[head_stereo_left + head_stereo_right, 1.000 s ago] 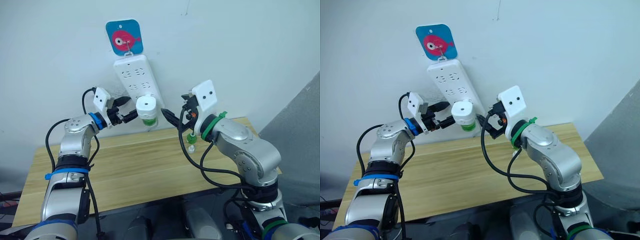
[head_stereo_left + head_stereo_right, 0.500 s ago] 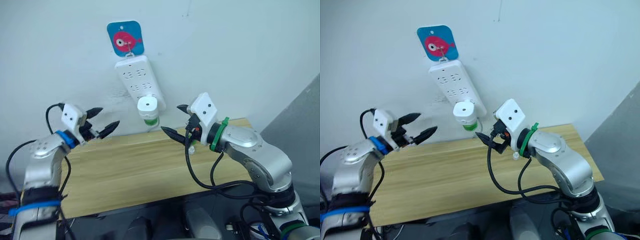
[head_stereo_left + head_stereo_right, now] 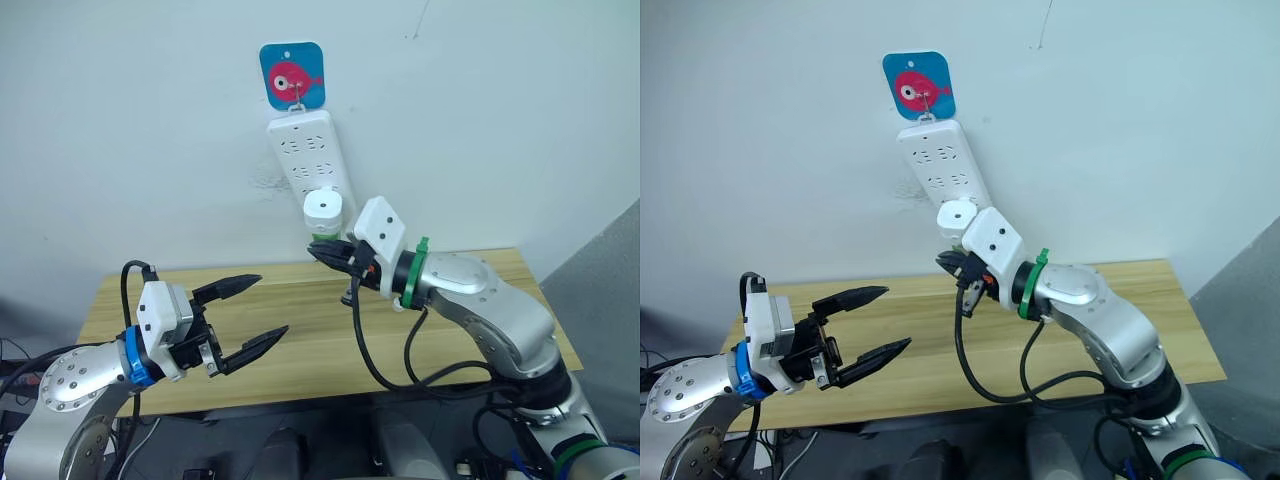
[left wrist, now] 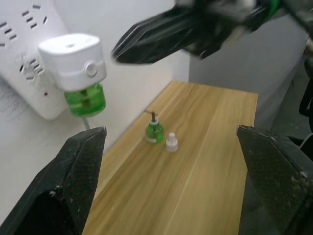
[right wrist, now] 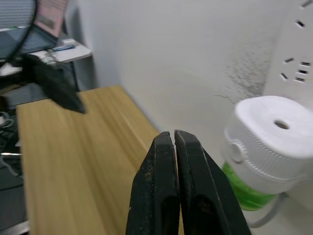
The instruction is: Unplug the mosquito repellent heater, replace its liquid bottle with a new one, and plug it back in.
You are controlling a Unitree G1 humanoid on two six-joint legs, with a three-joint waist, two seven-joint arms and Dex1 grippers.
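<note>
Still plugged in, the mosquito repellent heater (image 3: 323, 206) sits at the lower end of the white power strip (image 3: 307, 156), which hangs tilted on the pale wall (image 3: 480, 110) from a hook on a blue plaque with a red fish (image 3: 292, 74). A green liquid bottle (image 4: 85, 100) is screwed in under the heater's white body.

The right tool (image 3: 322, 251) hovers just beside and below the heater, its two black fingers (image 5: 166, 191) pressed together with nothing between them.

On the wooden bench (image 3: 300, 320) below, near the wall, a second green bottle (image 4: 154, 131) stands upright with a dark wick showing at its top, and a small white cap (image 4: 170, 141) rests just beside it.

The left tool (image 3: 245, 316) is held level high above the bench, well apart from the heater, its fingers (image 3: 228, 286) spread wide and empty. A black cable (image 3: 365, 345) loops from the right wrist down past the bench's front edge.
</note>
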